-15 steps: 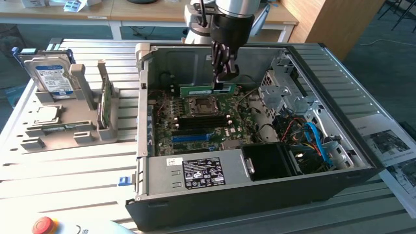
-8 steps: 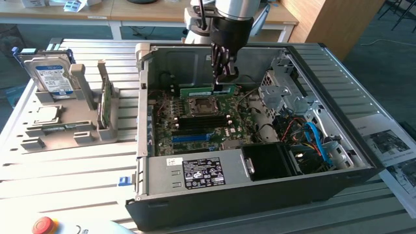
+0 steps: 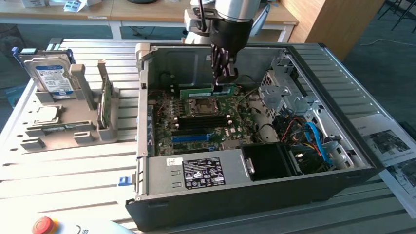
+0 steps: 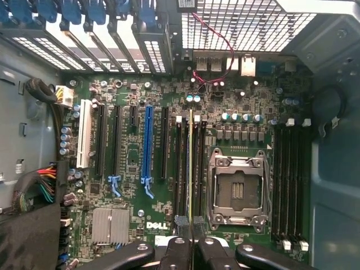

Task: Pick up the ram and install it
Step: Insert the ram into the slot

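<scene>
Slatted metal desk (image 3: 65, 165) carries an open computer case (image 3: 260, 195). Pincer (image 3: 225, 78) is down inside it, clamped on the ram (image 3: 201, 91). Ram stands on edge just below the fingertips, lined along the memory slots beside the CPU socket (image 4: 236, 188); can't tell if seated.

Well beyond the gripper (image 3: 225, 78) stood pale wooden desks (image 3: 130, 12) on a blue-grey floor (image 3: 370, 39), a wooden panel (image 3: 325, 22) beside them.
</scene>
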{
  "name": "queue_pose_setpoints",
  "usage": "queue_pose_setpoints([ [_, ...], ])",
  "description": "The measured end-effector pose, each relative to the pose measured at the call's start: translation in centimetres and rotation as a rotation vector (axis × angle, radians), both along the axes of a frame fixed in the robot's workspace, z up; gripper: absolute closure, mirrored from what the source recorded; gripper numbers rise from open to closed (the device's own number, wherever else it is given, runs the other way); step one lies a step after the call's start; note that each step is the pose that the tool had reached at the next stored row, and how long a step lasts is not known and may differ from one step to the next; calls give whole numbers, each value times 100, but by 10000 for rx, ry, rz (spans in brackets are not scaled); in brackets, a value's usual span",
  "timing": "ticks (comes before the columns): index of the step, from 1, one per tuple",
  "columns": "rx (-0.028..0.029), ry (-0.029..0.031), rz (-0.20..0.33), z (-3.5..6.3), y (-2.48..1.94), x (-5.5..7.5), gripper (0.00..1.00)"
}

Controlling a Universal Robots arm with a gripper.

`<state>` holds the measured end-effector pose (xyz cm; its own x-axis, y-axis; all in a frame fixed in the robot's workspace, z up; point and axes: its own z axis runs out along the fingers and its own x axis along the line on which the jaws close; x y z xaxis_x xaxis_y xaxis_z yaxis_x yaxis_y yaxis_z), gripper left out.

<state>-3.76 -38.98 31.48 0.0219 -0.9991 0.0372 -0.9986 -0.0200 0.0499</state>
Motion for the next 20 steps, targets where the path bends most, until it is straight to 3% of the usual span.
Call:
queue_pose_setpoints([
  [20, 1, 0, 0, -40, 0, 0, 88],
])
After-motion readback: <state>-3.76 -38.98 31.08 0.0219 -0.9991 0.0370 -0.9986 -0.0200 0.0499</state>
